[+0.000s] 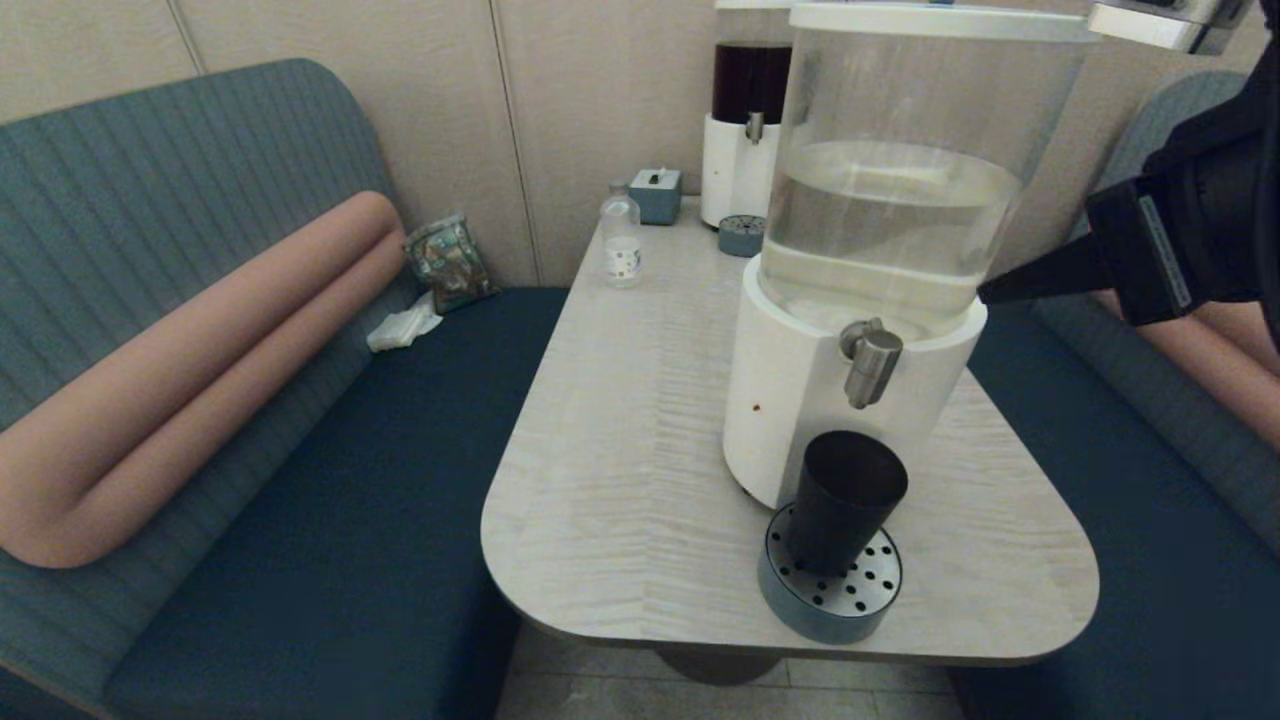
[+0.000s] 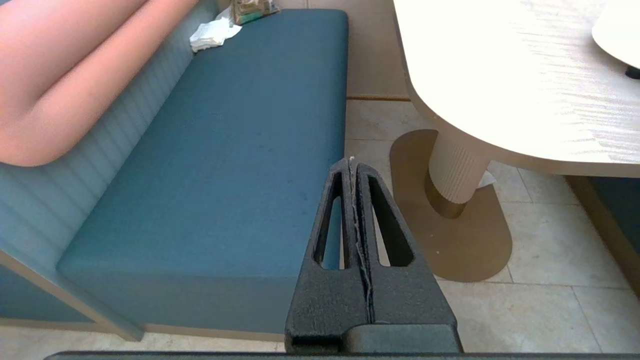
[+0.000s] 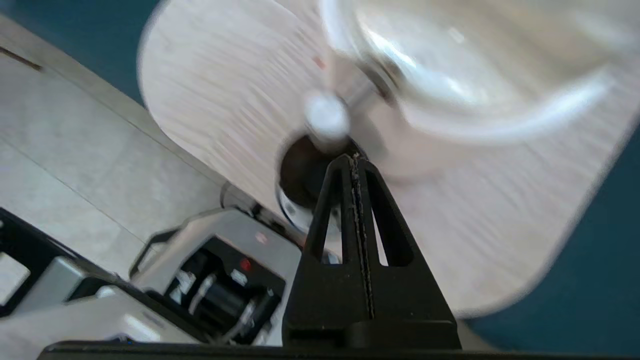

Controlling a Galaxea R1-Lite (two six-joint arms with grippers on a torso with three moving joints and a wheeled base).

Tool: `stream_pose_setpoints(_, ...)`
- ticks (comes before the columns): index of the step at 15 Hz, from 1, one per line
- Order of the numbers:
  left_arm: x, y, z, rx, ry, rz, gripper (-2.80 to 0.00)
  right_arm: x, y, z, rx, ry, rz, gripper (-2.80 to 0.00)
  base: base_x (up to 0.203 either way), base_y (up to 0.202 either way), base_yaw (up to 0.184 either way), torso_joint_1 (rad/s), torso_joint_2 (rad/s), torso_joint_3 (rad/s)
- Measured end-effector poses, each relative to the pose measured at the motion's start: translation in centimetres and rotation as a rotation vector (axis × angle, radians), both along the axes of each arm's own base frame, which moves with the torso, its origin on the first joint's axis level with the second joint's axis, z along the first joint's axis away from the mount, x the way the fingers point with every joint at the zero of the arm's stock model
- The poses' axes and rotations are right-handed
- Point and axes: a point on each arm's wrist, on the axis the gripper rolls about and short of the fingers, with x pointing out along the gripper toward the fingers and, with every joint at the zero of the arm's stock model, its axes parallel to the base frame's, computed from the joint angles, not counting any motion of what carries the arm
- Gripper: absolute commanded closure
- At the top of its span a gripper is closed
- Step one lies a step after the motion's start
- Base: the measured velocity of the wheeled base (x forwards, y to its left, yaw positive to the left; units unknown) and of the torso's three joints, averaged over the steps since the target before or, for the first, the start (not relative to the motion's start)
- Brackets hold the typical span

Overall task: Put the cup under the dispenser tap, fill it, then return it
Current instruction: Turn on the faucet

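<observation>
Dark brown-black cup [image 1: 845, 500], brushed-steel dispenser tap [image 1: 870, 362], pale wood-grain table [image 1: 620, 420]

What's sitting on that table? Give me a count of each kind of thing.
Drink dispensers: 2, pale liquid, dark liquid
Drip trays: 2, near, far
Cups: 1, the cup on the near tray under the dispenser tap
Bottles: 1, clear bottle
Boxes: 1, small blue-grey box
Total: 7
</observation>
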Motion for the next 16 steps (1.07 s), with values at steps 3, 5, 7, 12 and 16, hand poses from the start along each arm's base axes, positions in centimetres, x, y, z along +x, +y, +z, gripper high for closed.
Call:
stream_pose_setpoints(3, 0.0, 0.0, 0.0, 0.000, 0.000, 0.000, 0.00, 1.2, 1.8, -0.4, 0.020, -0.025, 0.037, 0.00, 0.000, 0.000, 0.000, 0.000, 0.00, 0.000)
stream_pose_setpoints(5, 0.0, 0.0, 0.0, 0.000, 0.000, 0.000, 0.00, 2.1, 2.9, -0.6, 0.039, -0.048, 0.057, 0.00, 0.000, 0.000, 0.000, 0.000, 0.00, 0.000)
stream_pose_setpoints(7, 0.0, 0.0, 0.0, 0.000, 0.001, 0.000, 0.00, 3.0, 3.7, -1.1, 0.043, -0.053, 0.057, 0.00, 0.000, 0.000, 0.000, 0.000, 0.00, 0.000)
stream_pose_setpoints(12, 0.0, 0.0, 0.0, 0.000, 0.000, 0.000, 0.00, 4.5, 4.4, -2.4, 0.020, -0.017, 0.033, 0.00, 0.000, 0.000, 0.000, 0.000, 0.00, 0.000)
stream_pose_setpoints(16, 0.0, 0.0, 0.0, 0.000, 0.000, 0.000, 0.00, 5.0, 4.5, -2.8, 0.010, -0.006, 0.024, 0.00, 0.000, 0.000, 0.000, 0.000, 0.00, 0.000)
